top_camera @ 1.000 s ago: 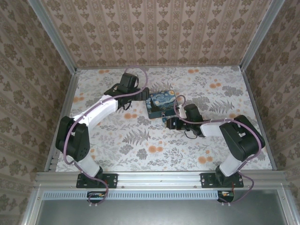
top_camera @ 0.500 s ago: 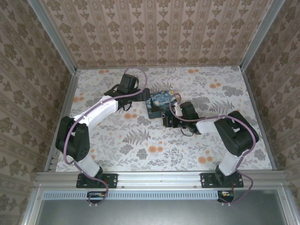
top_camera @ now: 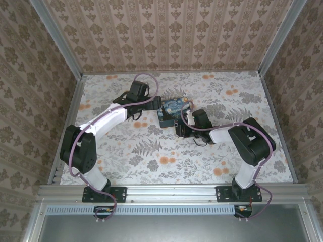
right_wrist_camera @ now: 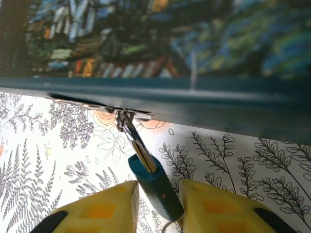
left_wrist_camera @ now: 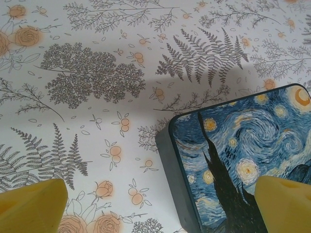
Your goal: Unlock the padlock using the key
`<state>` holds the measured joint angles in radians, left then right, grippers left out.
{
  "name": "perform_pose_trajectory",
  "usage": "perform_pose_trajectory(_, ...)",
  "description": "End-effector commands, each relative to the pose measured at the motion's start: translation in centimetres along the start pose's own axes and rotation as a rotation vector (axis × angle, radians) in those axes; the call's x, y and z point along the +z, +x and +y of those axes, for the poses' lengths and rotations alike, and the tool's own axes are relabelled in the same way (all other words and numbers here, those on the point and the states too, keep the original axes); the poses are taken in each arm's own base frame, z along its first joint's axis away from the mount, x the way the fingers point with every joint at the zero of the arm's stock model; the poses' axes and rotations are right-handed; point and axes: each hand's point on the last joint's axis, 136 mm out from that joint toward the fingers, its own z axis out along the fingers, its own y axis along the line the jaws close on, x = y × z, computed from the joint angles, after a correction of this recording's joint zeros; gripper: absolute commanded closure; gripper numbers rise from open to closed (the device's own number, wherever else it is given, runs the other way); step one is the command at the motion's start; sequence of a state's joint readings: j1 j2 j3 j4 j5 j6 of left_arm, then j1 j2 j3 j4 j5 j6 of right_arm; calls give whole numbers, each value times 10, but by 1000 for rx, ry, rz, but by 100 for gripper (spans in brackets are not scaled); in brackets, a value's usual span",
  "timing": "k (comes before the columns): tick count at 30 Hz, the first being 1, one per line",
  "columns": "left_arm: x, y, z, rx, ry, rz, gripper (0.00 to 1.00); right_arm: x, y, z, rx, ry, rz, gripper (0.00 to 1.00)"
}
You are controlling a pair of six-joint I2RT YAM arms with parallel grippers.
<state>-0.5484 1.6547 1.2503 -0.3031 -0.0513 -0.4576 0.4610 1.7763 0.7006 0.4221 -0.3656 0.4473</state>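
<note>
Nearest the arm bases, over the flower-printed bench, the right end effector had pushed forward within the last second, right up to the near wall of the blue box with the swirling night-sky print, and its jaws had drawn in from about half open. In the right wrist view that end effector had its yellow pads closing in on both sides of the tiny dark blue-grey padlock. The padlock hung tilted below the box's lower edge, its thin pale metal shackle looped through the small metal hasp. This probably meant the lock was about to be steadied for the key, and the unlocking itself was not yet done. Farther back, at the box's far left corner, the left end effector hovered fully spread and held nothing.
</note>
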Motion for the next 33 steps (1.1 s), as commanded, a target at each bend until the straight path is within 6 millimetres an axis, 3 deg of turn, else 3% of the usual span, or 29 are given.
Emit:
perform_pose_trajectory(1,1,3,-1,-17,14,7,0,4,7,-7,2,30,8,77)
perform_pose_trajectory(9,-6,5,-2,-10,23,10,0,-3,7,-8,24,38,-2,100)
perform_pose_trajectory(21,-18,31,-29,132,-9,45,0,-13,13,-12,132,10,-38,100)
perform_pose_trajectory(33,-4,63,-25,175,-165,61,0,-20,17,-19,293,-4,-78,100)
